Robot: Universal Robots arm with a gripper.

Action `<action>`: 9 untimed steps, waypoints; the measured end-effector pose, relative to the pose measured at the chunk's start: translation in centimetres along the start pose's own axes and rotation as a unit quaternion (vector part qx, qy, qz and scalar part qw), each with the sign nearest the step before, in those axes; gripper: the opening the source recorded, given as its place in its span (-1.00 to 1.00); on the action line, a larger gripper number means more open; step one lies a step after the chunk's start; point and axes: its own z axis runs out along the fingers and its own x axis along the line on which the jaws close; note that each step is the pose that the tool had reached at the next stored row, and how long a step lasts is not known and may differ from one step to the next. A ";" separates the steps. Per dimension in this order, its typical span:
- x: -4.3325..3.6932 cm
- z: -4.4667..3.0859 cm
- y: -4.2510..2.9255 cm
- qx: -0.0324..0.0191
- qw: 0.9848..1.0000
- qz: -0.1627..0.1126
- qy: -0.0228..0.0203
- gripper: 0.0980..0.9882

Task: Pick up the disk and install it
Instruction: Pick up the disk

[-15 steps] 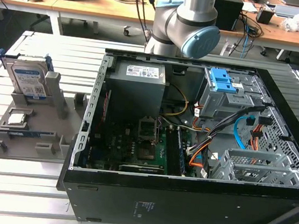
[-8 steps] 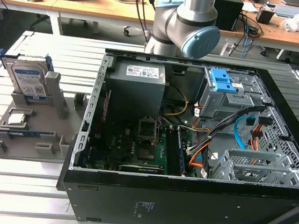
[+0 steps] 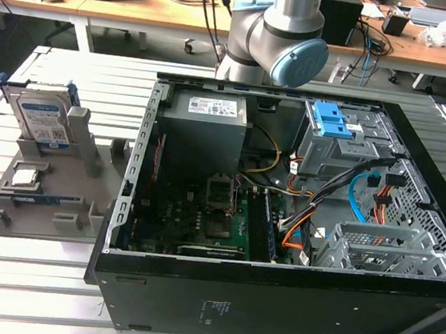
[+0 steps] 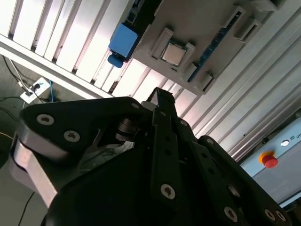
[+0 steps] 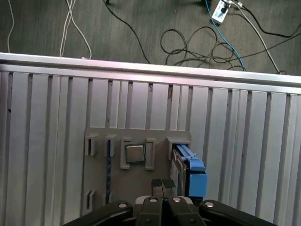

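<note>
Hand clenched, empty, touching nothing | disk upright in grey holder

The disk, a silver hard drive with a white-and-blue label, bright blue rails along its edges, standing upright on edge in a slot of the grey holder, on the slatted table, toward the exterior view's left, well apart from the open computer case

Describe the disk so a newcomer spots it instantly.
On the exterior view's left, beside the open computer case, lies a grey parts tray. The disk stands upright at its far end: silver, blue-railed, white-and-blue label, unlike the small square chip lying flat.
</note>
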 end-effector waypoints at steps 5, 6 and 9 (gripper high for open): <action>0.00 0.02 0.00 0.000 0.999 0.042 0.002 -0.98; 0.00 0.04 0.00 -0.001 0.999 0.052 0.003 -0.98; 0.00 0.05 0.00 -0.001 0.997 0.075 0.004 -0.98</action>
